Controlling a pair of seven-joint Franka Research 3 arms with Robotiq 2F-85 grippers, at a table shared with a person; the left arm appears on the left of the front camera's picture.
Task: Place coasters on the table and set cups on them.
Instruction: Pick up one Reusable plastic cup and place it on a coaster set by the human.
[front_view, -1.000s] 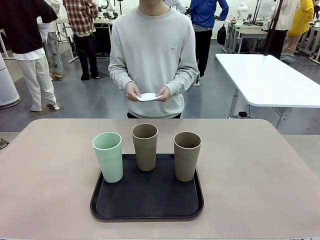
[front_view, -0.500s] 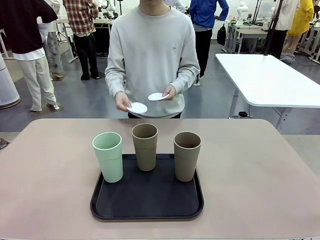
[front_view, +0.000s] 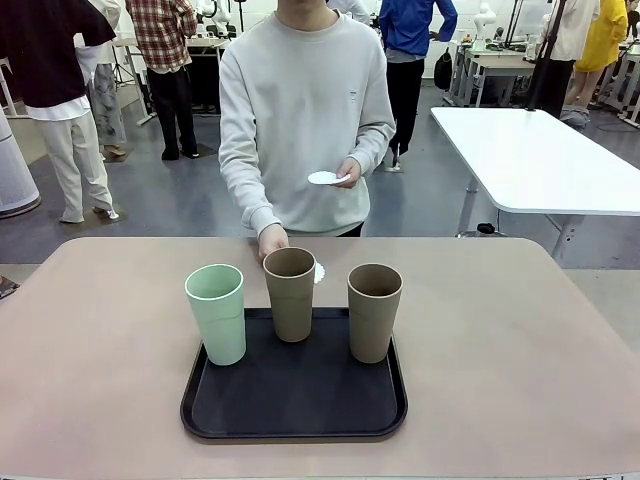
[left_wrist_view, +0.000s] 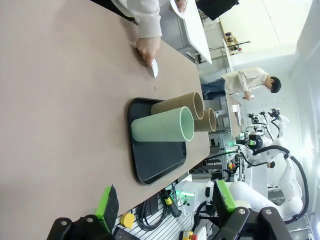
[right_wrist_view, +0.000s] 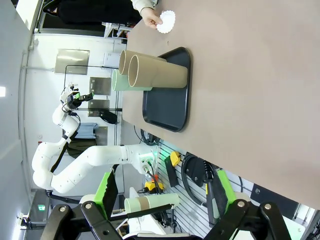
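From the front: on the beige table (front_view: 100, 330), a black tray (front_view: 290, 415) carrying three upright cups, with the mint cup (front_view: 217, 312) at the tray's left edge, the middle brown cup (front_view: 290, 293) farther back and the right brown cup (front_view: 374, 311) near the right edge. Behind the middle brown cup, the person's lowered hand (front_view: 272, 239) down at the table's far side, beside a white coaster (front_view: 319, 272) lying flat on the table off the tray, partly hidden by that cup. Raised hand (front_view: 350, 172) at waist height, pinching the spare coasters (front_view: 324, 178); how many, impossible to tell. From the left wrist: left gripper (left_wrist_view: 165, 200) open, green pads wide apart with nothing between them, at the table's near edge and well apart from the tray. Tray and cups sideways ahead, and beyond them the lowered hand's fingertips touching the scalloped coaster on bare tabletop. From the right wrist: right gripper (right_wrist_view: 164, 192) likewise spread and empty, well clear of the tray. Coaster flat on the table past the tray's far edge, fingers at its rim, no cup on it yet.
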